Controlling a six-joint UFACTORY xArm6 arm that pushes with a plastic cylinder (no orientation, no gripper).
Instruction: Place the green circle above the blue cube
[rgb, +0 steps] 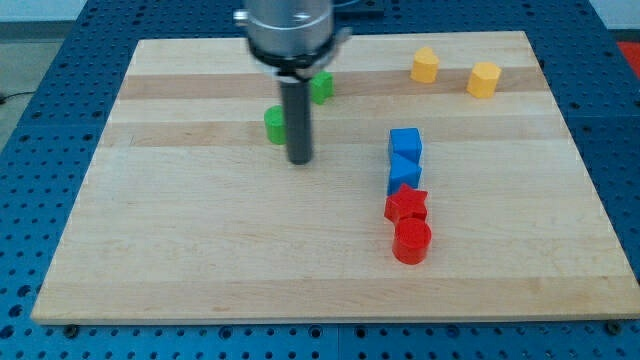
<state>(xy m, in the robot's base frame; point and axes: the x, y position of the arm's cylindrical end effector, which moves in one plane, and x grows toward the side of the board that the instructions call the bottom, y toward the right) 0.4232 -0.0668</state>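
The green circle (274, 124) is a short green cylinder left of the board's middle, partly hidden by my rod. My tip (299, 159) rests on the board just right of and below it, close to touching. The blue cube (405, 144) stands to the view's right of the tip, with a second blue block (403, 173) just below it. Another green block (321, 87) sits above the tip, partly hidden behind the rod.
A red star (406, 204) and a red cylinder (411, 241) lie in a line below the blue blocks. Two yellow blocks (425, 65) (483, 79) sit at the top right. The wooden board (180, 260) lies on a blue perforated table.
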